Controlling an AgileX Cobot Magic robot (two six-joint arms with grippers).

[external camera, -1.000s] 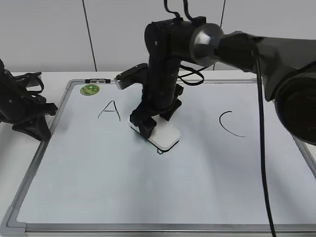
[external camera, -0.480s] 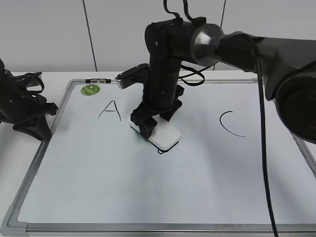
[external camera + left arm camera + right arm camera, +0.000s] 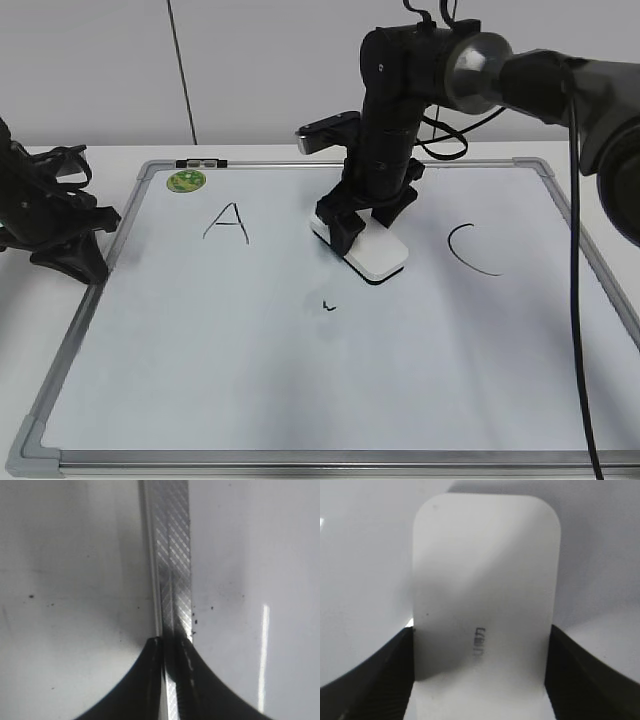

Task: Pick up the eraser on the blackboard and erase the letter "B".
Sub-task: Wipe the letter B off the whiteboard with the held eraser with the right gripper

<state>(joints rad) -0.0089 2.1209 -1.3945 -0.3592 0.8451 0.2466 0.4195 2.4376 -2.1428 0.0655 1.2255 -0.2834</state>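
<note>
A small black remnant of the letter "B" (image 3: 327, 305) is lying near the middle of the blackboard (image 3: 200, 400), while just beyond it the right gripper (image 3: 362, 222) is clamping the eraser (image 3: 367, 252) flat on the board between the "A" (image 3: 226, 222) and "C" (image 3: 468, 250), and the left gripper (image 3: 167, 645), fingers closed together, is sitting at the frame's left edge.

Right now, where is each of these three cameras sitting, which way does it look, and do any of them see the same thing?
Exterior view: in front, slanting down at the grey-framed white board; both black arms show.
Left wrist view: on the left arm, looking down at the board's metal frame strip; left hand tips show.
Right wrist view: on the right arm, above the white rounded plastic eraser in the right hand.
Shared: exterior and right wrist both show the eraser.
</note>
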